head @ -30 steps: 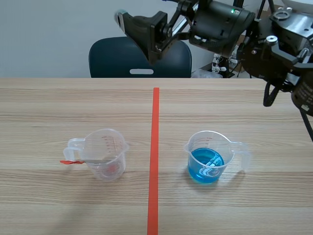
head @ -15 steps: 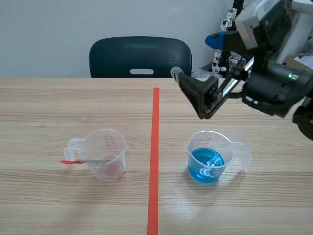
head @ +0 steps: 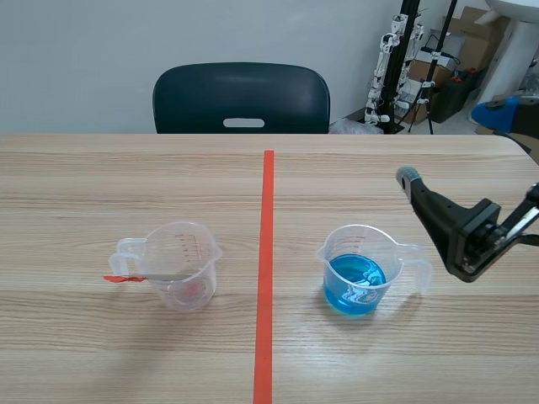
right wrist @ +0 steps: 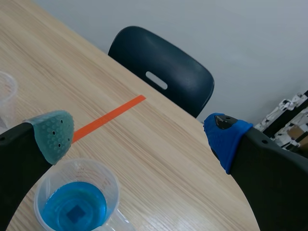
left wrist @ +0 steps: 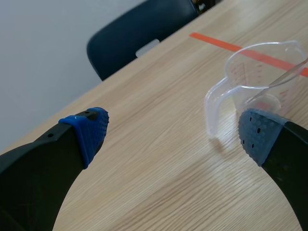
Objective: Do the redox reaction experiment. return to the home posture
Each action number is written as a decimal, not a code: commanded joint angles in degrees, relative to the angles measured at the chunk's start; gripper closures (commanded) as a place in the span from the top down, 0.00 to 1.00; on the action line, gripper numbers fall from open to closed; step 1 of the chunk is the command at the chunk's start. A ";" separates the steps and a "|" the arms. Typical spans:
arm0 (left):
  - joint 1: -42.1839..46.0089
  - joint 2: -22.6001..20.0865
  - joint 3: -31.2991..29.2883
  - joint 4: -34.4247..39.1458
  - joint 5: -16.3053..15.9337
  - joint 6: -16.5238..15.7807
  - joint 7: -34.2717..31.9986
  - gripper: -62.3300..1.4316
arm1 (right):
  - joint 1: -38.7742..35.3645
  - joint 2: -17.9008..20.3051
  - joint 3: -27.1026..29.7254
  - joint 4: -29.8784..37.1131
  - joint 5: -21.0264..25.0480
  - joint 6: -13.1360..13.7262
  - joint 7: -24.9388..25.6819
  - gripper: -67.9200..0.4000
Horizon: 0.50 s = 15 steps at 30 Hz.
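Left gripper (left wrist: 173, 134) stood wide open, nothing between its 2 blue pads; it did not show in the scene view. Ahead of it, just beside 1 finger, sat the clear measuring cup (left wrist: 260, 77) on the wooden table (left wrist: 159, 159), handle toward the gripper. In the scene view this clear measuring cup (head: 181, 265) stood left of the orange-red tape line (head: 267, 252), with a slim stirrer (head: 122, 278) lying across it – the red end poked out under the handle – and a faint pink trace at the bottom. Right gripper (right wrist: 137, 136) was also spread wide and held nothing, 1 pad grey-green, 1 blue. The cup of blue liquid (right wrist: 77, 207) sat low beside the grey-green-padded finger, not touched. In the scene view the cup of blue liquid (head: 358, 273) stood upright right of the tape line, handle pointing toward the right arm (head: 459, 231), which came in just beyond the handle, clear of it. A dark chair (head: 242, 98) stood at the table's far edge.
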 commanded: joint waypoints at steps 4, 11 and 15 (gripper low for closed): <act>-0.92 6.01 -3.19 12.74 5.25 -0.07 7.23 0.91 | -4.48 0.24 4.17 5.38 -1.33 -0.20 3.28 0.83; 2.01 12.28 -3.43 22.84 15.61 -0.11 12.50 0.91 | -8.76 -0.09 8.70 6.78 -2.84 -0.02 3.58 0.83; 5.05 12.20 -3.43 25.11 16.81 -0.07 12.50 0.91 | -11.32 -2.29 11.67 6.78 -2.80 0.11 3.82 0.83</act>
